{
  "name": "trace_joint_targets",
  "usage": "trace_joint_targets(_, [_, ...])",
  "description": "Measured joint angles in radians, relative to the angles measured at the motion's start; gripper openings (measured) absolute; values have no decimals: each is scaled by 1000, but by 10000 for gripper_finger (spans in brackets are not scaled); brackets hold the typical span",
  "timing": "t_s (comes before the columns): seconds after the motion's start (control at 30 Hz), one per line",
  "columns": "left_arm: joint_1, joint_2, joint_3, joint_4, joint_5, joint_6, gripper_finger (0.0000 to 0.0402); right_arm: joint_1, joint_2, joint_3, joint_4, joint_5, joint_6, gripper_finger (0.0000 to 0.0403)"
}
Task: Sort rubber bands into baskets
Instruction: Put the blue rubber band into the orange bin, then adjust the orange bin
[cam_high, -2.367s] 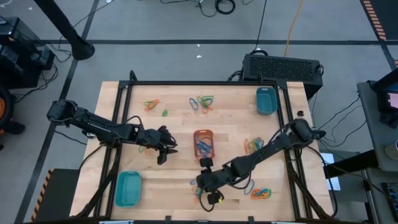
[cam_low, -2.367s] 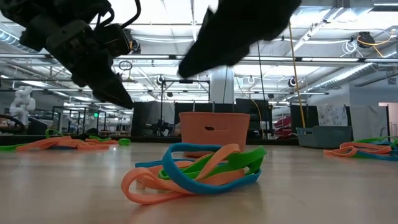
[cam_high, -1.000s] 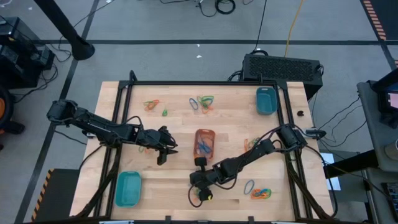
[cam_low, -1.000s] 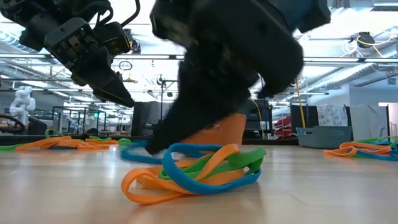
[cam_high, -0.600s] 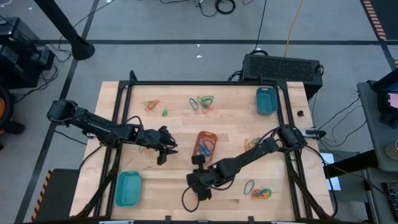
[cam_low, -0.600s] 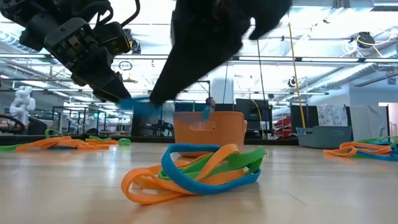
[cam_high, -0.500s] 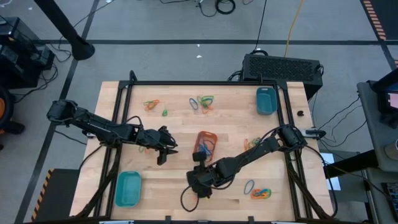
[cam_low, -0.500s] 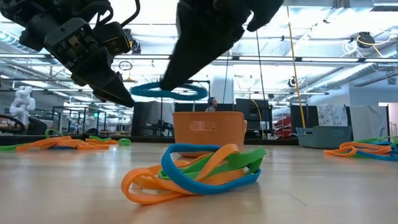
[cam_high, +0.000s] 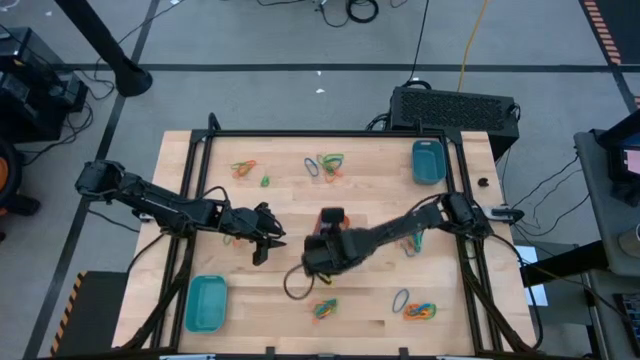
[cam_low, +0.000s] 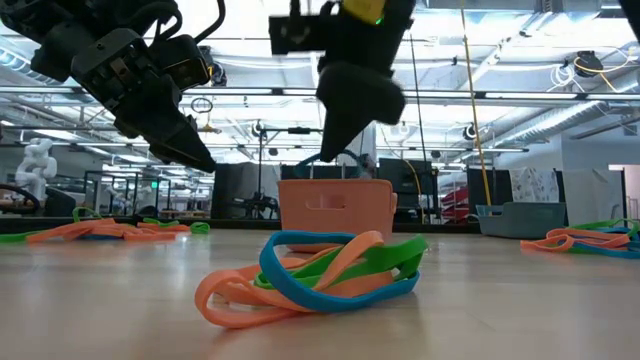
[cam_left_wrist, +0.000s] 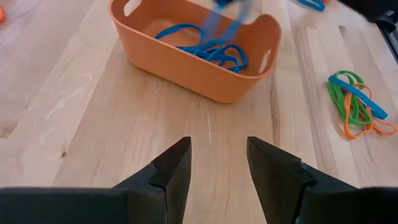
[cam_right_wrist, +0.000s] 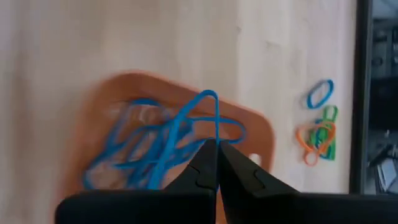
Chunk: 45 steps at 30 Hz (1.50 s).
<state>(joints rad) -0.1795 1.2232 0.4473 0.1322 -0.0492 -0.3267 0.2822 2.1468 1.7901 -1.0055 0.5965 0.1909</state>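
The orange basket (cam_left_wrist: 193, 59) stands mid-table and holds several blue rubber bands (cam_left_wrist: 211, 46). My right gripper (cam_right_wrist: 216, 146) hovers above it, shut on one blue rubber band (cam_right_wrist: 208, 99); in the low view that gripper (cam_low: 328, 150) hangs just over the basket's rim (cam_low: 335, 205). My left gripper (cam_left_wrist: 217, 162) waits open to the basket's left, a little above the wood, with nothing between its fingers. In the high view the right arm (cam_high: 370, 240) covers most of the basket. My right gripper pinches a short stretch of the blue band's loop (cam_right_wrist: 216, 138) between its two shut fingertips. The fingers slant down from above. The band is lifted clear, and the rest of its loop trails past the tips over the basket's inside.
A mixed heap of orange, green and blue bands (cam_high: 325, 308) lies near the front edge, with more bands at the front right (cam_high: 418, 311) and along the far side (cam_high: 325, 163). Teal baskets stand at the front left (cam_high: 207, 303) and far right (cam_high: 427, 162).
My right gripper, shut on a blue band, has risen from the front heap and gone toward the far edge until it hangs over the orange basket, its wrist tipping on the way. The band has been lifted clear of the heap.
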Motion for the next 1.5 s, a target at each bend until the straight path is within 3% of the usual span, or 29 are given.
trace_joint_targets(0.33, [0, 0, 0, -14, 0, 2, 162, -98, 0, -23, -18, -211, 37, 13])
trace_joint_targets(1.03, [0, 0, 0, 2, 0, -3, 162, -99, 0, -24, -54, -205, 25, 91])
trace_joint_targets(1.5, [1, 0, 0, 0, 0, 80, 162, -100, 0, 63, -141, -206, -20, 96])
